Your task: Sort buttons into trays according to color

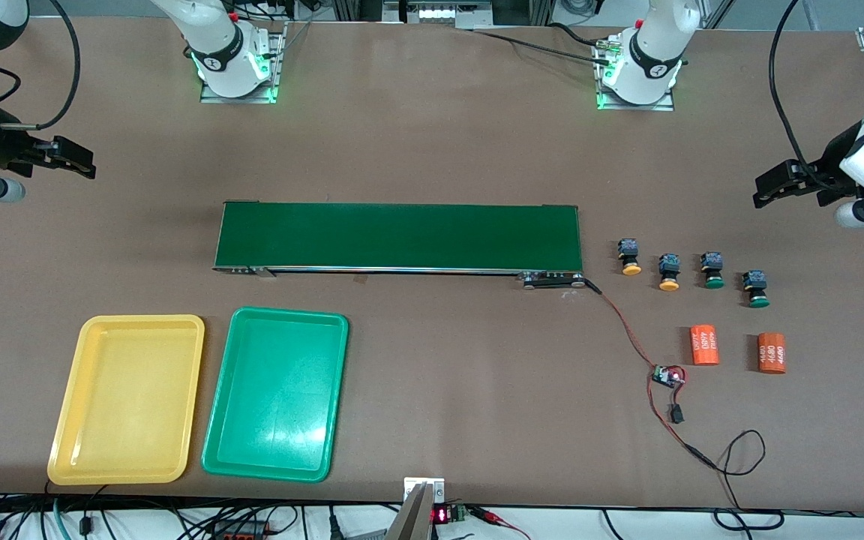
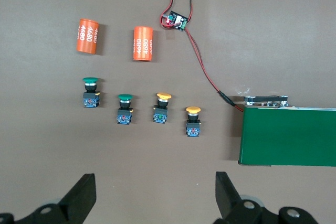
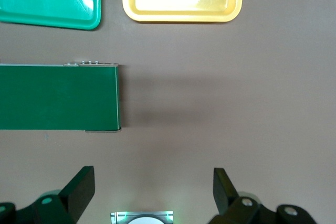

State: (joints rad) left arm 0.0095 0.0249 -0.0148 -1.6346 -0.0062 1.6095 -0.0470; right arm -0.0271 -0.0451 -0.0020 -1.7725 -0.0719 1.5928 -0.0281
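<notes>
From the front view, the four buttons sit in a slanting row on the worktop at the left arm's end, just off the end of the conveyor belt [image 1: 398, 235]: two yellow buttons [image 1: 631, 256] [image 1: 669, 271] closest to the belt, then two green buttons [image 1: 713, 270] [image 1: 757, 289]. Two orange cylinders [image 1: 704, 344] [image 1: 771, 352] lie nearer the camera, and a red cable [image 1: 627, 330] runs close by; a careless descent could snag it or knock a neighbouring button over, since they stand so close together. The yellow tray [image 1: 64, 420] and green tray [image 1: 214, 442] lie side by side toward the right arm's end, both empty, so nothing is sorted yet. The left gripper [image 1: 786, 186] and right gripper [image 1: 64, 159] hang above bare worktop at opposite ends. In the left wrist view the left gripper [image 2: 156, 195] is spread wide over the row, holding nothing; caps look small and rounded, so a grip may slip. In the right wrist view the right gripper [image 3: 154, 187] is likewise wide and empty, waiting by the belt's end, and both trays show bare floors.
</notes>
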